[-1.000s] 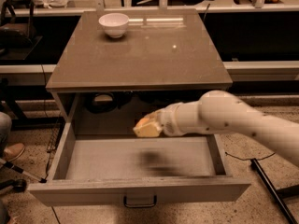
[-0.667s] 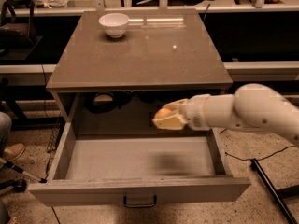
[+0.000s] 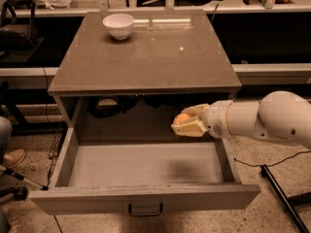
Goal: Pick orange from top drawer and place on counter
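The orange [image 3: 182, 118] is held between my gripper's cream fingers [image 3: 192, 128]. My gripper [image 3: 187, 120] is shut on it and holds it above the right part of the open top drawer [image 3: 141, 166], below the level of the counter's front edge. The white arm reaches in from the right. The drawer is pulled out, with its flat front panel and dark handle [image 3: 145, 210] at the bottom. The counter [image 3: 146, 52] is the glossy grey-brown top above.
A white bowl [image 3: 118, 25] stands on the counter's back left. A dark pole [image 3: 282, 198] lies on the floor at the right. A shoe [image 3: 12, 158] and chair parts are at the left. Dark shelving runs behind the cabinet.
My gripper has moved to the right and slightly up with the orange in it, from the drawer's middle toward its right side.
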### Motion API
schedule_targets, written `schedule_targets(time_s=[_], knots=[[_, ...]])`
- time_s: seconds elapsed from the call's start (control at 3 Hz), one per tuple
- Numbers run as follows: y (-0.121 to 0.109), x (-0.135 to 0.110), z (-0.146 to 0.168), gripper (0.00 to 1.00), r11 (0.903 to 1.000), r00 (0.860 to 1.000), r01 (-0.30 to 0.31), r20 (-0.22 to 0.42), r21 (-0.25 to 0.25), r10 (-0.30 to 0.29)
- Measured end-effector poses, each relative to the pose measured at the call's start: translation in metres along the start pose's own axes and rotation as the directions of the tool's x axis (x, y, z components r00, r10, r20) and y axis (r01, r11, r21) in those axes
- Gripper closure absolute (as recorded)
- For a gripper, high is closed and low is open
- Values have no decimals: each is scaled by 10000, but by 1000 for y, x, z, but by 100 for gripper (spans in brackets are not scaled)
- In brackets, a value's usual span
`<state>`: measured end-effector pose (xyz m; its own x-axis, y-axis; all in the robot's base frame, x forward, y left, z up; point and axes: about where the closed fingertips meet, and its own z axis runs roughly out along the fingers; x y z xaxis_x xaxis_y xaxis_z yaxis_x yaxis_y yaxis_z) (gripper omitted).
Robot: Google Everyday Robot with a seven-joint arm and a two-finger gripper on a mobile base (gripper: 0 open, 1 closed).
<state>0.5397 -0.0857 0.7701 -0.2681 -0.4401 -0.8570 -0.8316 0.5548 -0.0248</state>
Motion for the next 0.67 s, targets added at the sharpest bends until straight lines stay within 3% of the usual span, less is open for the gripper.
schedule_targets(time_s=[0.33,0.67], knots=[[-23,-28,-25,100,9991,9960,194,868,375,-226],[-60,-81,-62,100,9927,9783,514,1943,1089,-719]])
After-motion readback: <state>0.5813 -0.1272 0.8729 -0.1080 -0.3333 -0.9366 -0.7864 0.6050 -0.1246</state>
